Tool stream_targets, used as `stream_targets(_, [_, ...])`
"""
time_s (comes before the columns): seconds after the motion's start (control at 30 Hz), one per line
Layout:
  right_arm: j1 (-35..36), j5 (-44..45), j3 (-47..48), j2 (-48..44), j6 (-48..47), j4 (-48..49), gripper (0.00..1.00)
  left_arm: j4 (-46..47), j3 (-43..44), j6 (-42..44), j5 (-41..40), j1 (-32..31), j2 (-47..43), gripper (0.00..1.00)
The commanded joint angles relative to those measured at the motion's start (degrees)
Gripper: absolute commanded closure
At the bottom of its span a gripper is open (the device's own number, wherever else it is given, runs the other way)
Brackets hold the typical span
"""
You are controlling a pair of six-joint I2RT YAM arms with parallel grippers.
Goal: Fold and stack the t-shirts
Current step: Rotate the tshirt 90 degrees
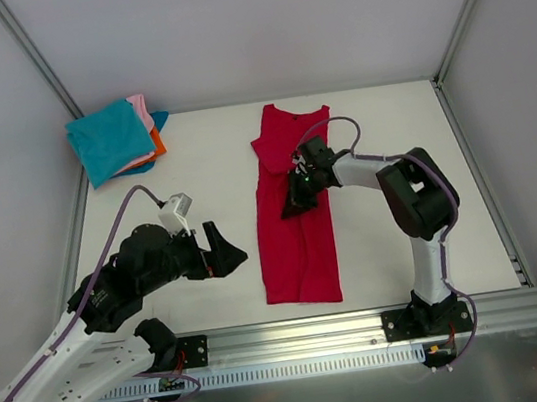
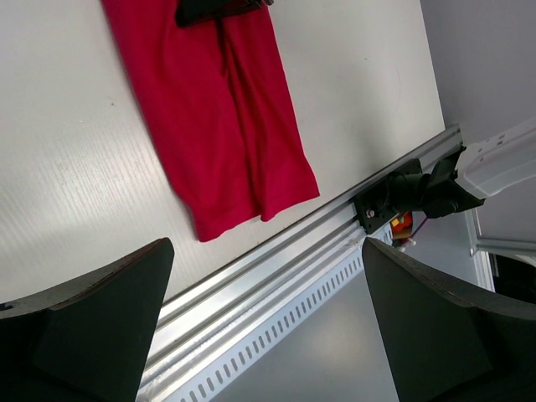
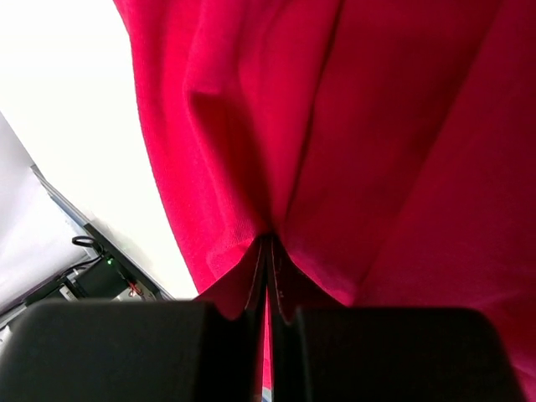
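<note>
Now red t-shirt (image 1: 295, 219) lies folded lengthwise mid-counter, collar toward far wall. Right gripper (image 1: 299, 188) on its middle, jaws pressed together pinching a fold of red cloth. Left gripper (image 1: 225, 259) hangs just left of shirt, jaws spread wide, holding nothing. Stack of folded t-shirts (image 1: 118, 138), teal on top, far-left corner. White counter (image 1: 192, 162), aluminium rail (image 1: 368, 326) at near edge, pale walls around.

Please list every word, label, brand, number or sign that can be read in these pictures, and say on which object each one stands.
None: no view shows readable text.
The red t-shirt is plain, with no print or label showing.
The stack of folded t-shirts shows no print either.
The arms and the table's rail carry no legible marking.
</note>
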Motion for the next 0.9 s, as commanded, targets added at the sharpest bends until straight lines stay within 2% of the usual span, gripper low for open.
stream_targets(0.0, [0.1,1.58,-0.05,-4.34,-1.72,-1.92,0.96,-0.18,-0.52,0.98,-1.38,0.05,-0.83,0.01])
stream_targets(0.03, [0.19,2.02,0.04,-4.61,-1.72,-2.71,0.78,-0.18,-0.53,0.89,-1.47,0.05,-0.92,0.01])
stream_targets(0.07, [0.01,2.28,0.3,-4.7,-1.81,-3.24,0.53,-0.18,-0.53,0.89,-1.47,0.05,-1.01,0.01])
stream_targets(0.1, [0.1,2.37,0.47,-4.7,-1.89,-3.59,0.01,-0.09,-0.61,0.89,-1.38,0.05,-1.09,0.01])
stream_targets(0.47, [0.36,3.34,0.74,-4.7,-2.33,-3.6,0.01,-0.26,-0.7,0.89,-1.38,0.05,-1.01,0.01])
stream_targets(0.57, [0.36,1.59,-0.14,-4.26,-1.46,-1.23,0.14,-0.53,-0.61,0.98,-1.56,0.05,-1.1,0.01])
stream_targets(0.6, [0.36,0.98,-0.31,-4.0,-1.19,-0.35,0.27,-0.53,-0.7,0.98,-1.56,0.05,-1.1,0.01])
stream_targets(0.73, [0.8,0.53,-0.58,-3.47,-0.75,0.45,0.63,-0.61,-0.96,0.98,-1.65,0.05,-1.18,0.01])
stream_targets(0.77, [0.8,0.44,-0.58,-3.38,-0.67,0.54,0.66,-0.62,-1.05,0.98,-1.82,0.05,-1.1,0.01])
stream_targets(0.87, [0.98,0.53,-0.75,-2.94,-0.4,0.89,0.63,-0.61,-1.23,0.98,-1.73,0.05,-1.18,0.01])
